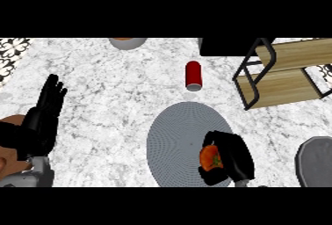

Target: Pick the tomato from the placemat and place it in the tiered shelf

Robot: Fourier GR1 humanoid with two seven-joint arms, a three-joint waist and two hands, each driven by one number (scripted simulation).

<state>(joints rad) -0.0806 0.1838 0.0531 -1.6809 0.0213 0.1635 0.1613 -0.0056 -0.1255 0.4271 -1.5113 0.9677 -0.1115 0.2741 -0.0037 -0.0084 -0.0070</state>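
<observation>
In the head view, a grey round placemat point(185, 140) is seen on the marbled counter point(110, 101) and serves as the landmark here. On the placemat's near-right part the tomato point(211, 158) is found, orange-red, and the right hand point(228, 159) is wrapped round it, the black fingers curled over its far and right sides and the thumb below it. Whether the tomato has been raised off the mat or rests on it cannot be told from this steep angle.

Beyond the placemat and to its right, well apart from it, the tiered shelf point(288, 72) is seen, a black frame with two wooden boards, both bare as far as can be seen. Just beyond the placemat's far edge a red can point(193, 75) is lying on its side. Farther off, at the counter's far edge, a grey bowl point(127, 42) is partly cut off. To the right of the placemat a dark grey rounded object point(316, 161) is seen, which cannot be named for certain.

Well to the left of the placemat the left hand point(44, 114) is resting open, fingers straight and pointing away.

The task is judged to be at its early stage: the grasp appears made, while the carry across to the shelf and the release on a board are left.
</observation>
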